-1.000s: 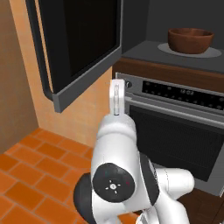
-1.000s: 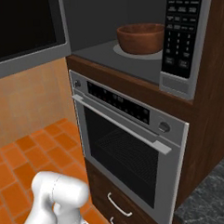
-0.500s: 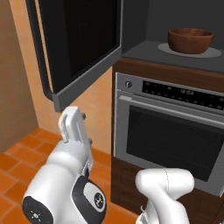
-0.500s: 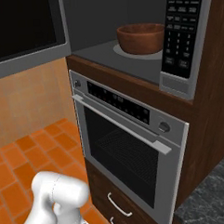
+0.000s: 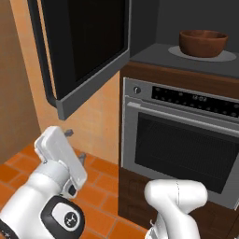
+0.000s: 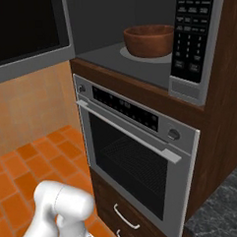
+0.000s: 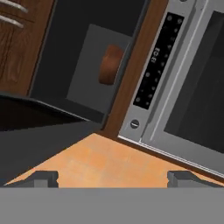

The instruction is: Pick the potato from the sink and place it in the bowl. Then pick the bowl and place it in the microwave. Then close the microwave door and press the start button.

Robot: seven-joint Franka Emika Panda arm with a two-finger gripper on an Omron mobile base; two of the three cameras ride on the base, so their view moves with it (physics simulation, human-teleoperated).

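A: Where does everything stand?

B: The bowl (image 5: 203,43) sits on the turntable inside the microwave (image 6: 112,54), at about one o'clock in the left base view. The microwave door (image 5: 81,49) hangs open at eleven o'clock. The claw (image 5: 74,144) is low, near seven o'clock, jaws spread wide and holding nothing.

A: So closing the door is next?

B: I judge so. Bring the claw round to the door's outer face near its free edge, push with a flat side, and follow the swing steadily so it clears the oven (image 6: 137,154) below.
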